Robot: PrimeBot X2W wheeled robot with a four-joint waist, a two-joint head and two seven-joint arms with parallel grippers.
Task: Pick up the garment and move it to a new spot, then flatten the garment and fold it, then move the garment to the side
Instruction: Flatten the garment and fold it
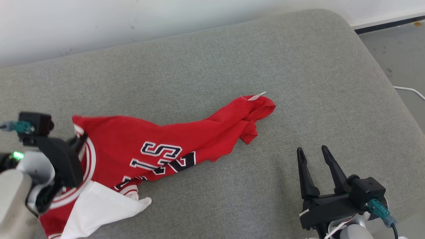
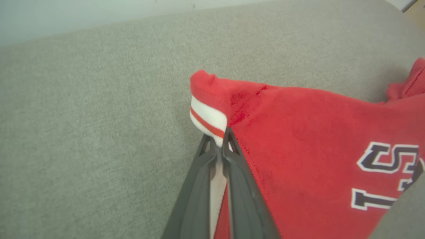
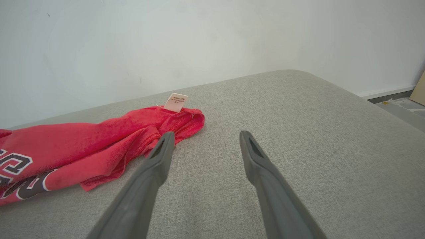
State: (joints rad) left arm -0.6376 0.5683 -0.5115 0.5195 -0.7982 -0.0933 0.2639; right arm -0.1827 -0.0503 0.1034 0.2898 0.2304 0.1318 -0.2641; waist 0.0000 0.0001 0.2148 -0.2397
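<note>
We see the red garment [image 1: 159, 146] lying crumpled and stretched slantwise across the grey cushion [image 1: 232, 49], its dark, white-edged lettering facing up and a small white tag [image 1: 257, 96] at its far, narrow end. At the near left end our left gripper [image 2: 220, 141] is clamped on the garment's white-and-red striped trim [image 2: 207, 119], the band pinched between its two dark fingers. A white piece of cloth [image 1: 99, 205] lies by that end; we cannot tell whether it belongs to the garment. Our right gripper [image 1: 312, 151] hangs over bare cushion to the garment's right, apart from it, fingers spread with nothing between them. Beyond the cushion are a pale wall [image 1: 99, 20] and, at right, grey floor [image 1: 398, 49] with a white cable [image 1: 410, 90].
</note>
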